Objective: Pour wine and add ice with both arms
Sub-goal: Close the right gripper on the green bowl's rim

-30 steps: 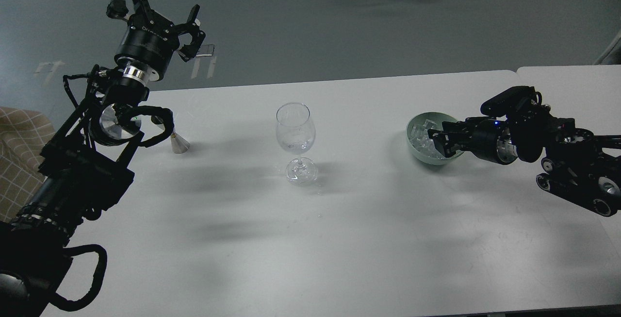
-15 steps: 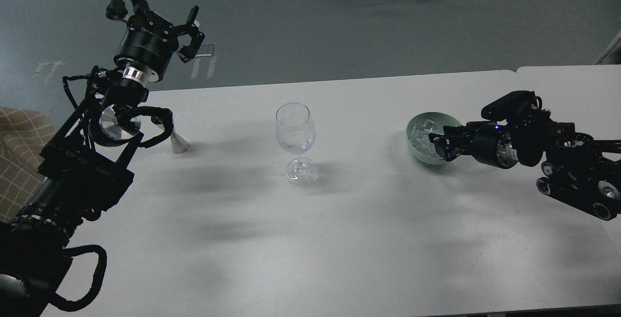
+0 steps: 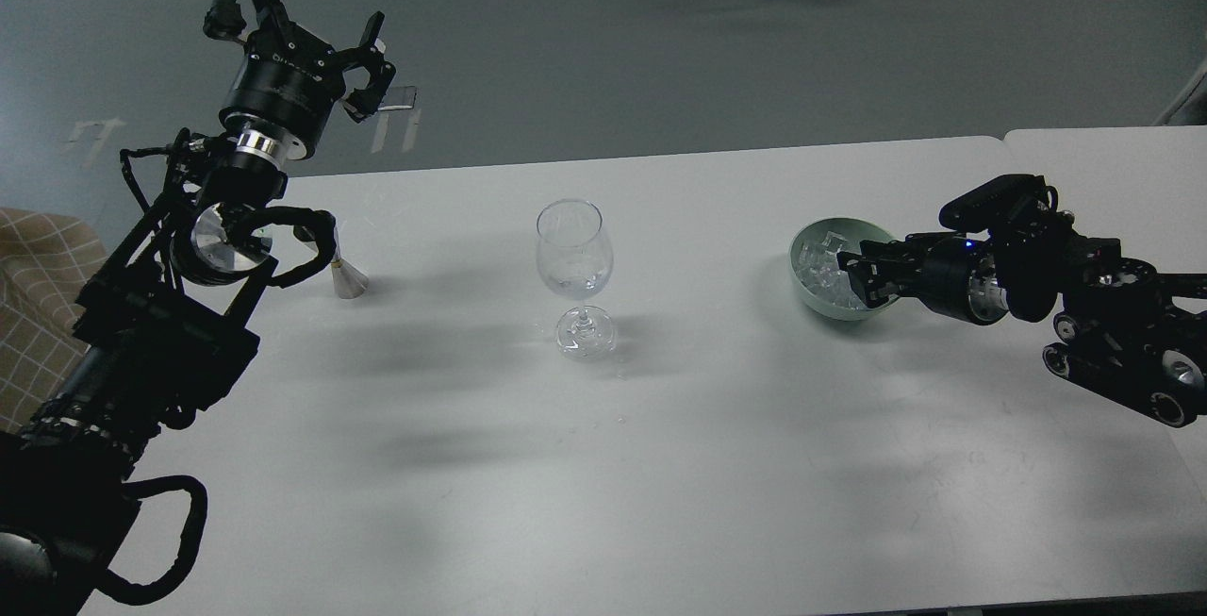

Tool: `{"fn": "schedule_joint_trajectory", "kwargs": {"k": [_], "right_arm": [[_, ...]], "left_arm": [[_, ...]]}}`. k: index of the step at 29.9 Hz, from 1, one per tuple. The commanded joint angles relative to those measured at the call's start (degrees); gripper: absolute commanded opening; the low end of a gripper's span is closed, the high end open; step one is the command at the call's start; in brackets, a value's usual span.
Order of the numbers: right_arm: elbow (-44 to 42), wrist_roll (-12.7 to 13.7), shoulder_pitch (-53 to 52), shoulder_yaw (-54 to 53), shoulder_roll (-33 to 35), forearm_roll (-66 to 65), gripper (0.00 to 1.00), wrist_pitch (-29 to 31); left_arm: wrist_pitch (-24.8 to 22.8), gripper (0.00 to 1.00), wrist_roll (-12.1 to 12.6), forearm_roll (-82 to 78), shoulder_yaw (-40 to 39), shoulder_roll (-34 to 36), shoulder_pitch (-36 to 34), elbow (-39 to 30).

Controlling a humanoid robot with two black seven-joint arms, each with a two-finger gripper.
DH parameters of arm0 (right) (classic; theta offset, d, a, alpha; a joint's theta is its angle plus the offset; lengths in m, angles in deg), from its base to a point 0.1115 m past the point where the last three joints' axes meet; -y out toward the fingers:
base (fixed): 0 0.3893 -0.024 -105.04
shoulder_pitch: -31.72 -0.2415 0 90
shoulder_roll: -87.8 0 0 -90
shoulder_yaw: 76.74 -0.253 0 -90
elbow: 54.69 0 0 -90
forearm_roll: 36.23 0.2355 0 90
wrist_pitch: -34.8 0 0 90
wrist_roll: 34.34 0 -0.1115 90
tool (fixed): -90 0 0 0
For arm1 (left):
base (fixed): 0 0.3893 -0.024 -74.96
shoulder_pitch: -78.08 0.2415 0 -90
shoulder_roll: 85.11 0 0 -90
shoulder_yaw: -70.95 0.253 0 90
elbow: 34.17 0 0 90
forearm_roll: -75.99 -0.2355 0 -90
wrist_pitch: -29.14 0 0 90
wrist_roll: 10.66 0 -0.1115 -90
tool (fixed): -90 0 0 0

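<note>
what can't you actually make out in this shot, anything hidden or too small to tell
Head view only:
- Right hand: dark, over the bowl; whether it holds any ice cannot be told.
- Ice: the hand covers part of the heap.
- Small cone-shaped item by the left arm: a cable hides its top, so what it is stays unclear.
- Wine glass: too clear to tell whether it holds liquid.

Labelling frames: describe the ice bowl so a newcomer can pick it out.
On the white table, look right of the clear wine glass at the centre. The pale green bowl sits at the right hand, the only coloured dish, heaped with clear ice.
</note>
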Motion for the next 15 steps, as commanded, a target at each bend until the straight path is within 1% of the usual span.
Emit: {"fn": "schedule_joint_trajectory", "kwargs": {"k": [1, 2, 6, 10, 12, 15], "right_arm": [[0.09, -0.22, 0.31, -0.06, 0.00, 0.10, 0.34, -0.20], [0.09, -0.39, 0.40, 0.02, 0.00, 0.10, 0.33, -0.20], [0.18, -1.53, 1.27, -0.07, 0.61, 0.10, 0.25, -0.29], [0.09, -1.53, 1.28, -0.07, 0.44, 0.10, 0.21, -1.08], [0.09, -1.62, 1.28, -0.07, 0.35, 0.19, 0.17, -1.35], [0.09, -1.53, 1.28, -0.07, 0.35, 0.19, 0.16, -1.44]], "left_arm": [[-0.04, 0.98, 0.00, -0.04, 0.06, 0.01, 0.01, 0.00], [0.04, 0.98, 0.00, -0.04, 0.06, 0.01, 0.01, 0.00], [0.04, 0.98, 0.00, 0.05, -0.03, 0.19, 0.01, 0.00], [0.04, 0.98, 0.00, 0.14, -0.03, 0.19, 0.01, 0.09], [0.04, 0.98, 0.00, 0.14, -0.03, 0.19, 0.01, 0.09], [0.04, 0.98, 0.00, 0.05, -0.03, 0.19, -0.08, 0.00]]}}
